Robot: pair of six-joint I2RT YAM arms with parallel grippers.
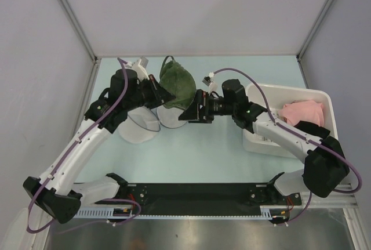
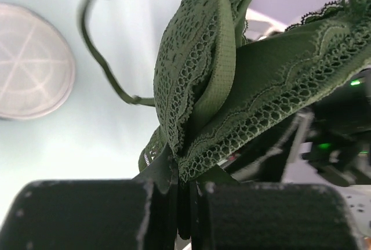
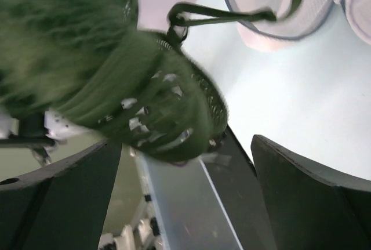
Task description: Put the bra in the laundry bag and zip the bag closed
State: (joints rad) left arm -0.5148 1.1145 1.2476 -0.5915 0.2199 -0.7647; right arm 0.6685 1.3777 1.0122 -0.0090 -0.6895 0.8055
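The dark green lace bra (image 1: 177, 84) is held up over the table (image 1: 220, 151), just behind the open white mesh laundry bag (image 1: 141, 127), with your left gripper (image 2: 184, 215) pressed together on a folded edge of its band. Your right gripper (image 3: 185, 171) is spread wide around the drooping end and grips nothing. The bra looks light, limp and snag-prone, so take bunched band or cup fabric, not the thin strap (image 3: 226, 13).

- The bra (image 1: 177, 83) hangs between the left gripper (image 1: 164, 94) and the right gripper (image 1: 189, 111), just behind the laundry bag (image 1: 139, 131).
- A white bin (image 1: 255, 144) fills the table's right side.
- The table (image 1: 197, 157) lies bare nearer than the bag.
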